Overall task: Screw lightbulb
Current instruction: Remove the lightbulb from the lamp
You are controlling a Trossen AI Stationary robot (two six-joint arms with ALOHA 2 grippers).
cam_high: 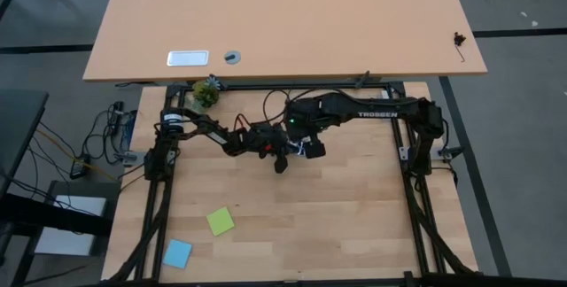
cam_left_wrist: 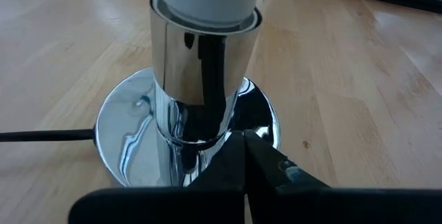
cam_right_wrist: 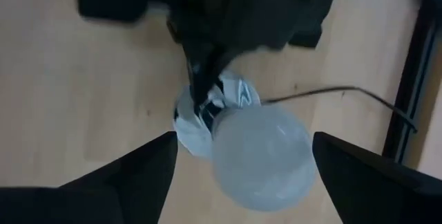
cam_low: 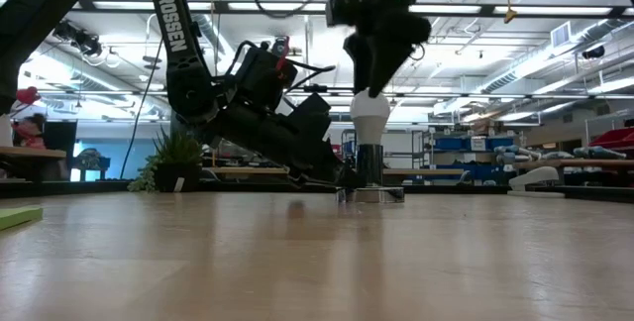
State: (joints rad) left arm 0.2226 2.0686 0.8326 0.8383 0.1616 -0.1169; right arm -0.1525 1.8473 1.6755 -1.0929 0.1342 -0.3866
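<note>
The white frosted lightbulb (cam_low: 369, 113) stands upright in a chrome socket (cam_left_wrist: 204, 79) on a round mirror disc (cam_left_wrist: 124, 134) at the table's far middle. From above it shows as a pale globe (cam_right_wrist: 261, 156). My right gripper (cam_right_wrist: 245, 172) hangs over the bulb, pointing down, open, one finger on each side of the globe. My left gripper (cam_left_wrist: 245, 158) comes in low from the table's left, shut, at the foot of the socket. In the high view both grippers (cam_high: 292, 150) meet and hide the bulb. My left gripper presses its shut fingertips (cam_left_wrist: 243, 148) on the disc's upper face (cam_left_wrist: 266, 124), right beside the socket's stem. It slants down from the table's left (cam_low: 337, 174). The disc lies flat on the table. My right gripper: I cannot tell whether a finger (cam_right_wrist: 345, 175) touches the bulb.
A black cord (cam_left_wrist: 41, 135) runs from the disc across the table. A green note (cam_high: 221, 221) and a blue note (cam_high: 177, 252) lie at the near left. A small plant (cam_high: 205, 92) stands at the far left edge.
</note>
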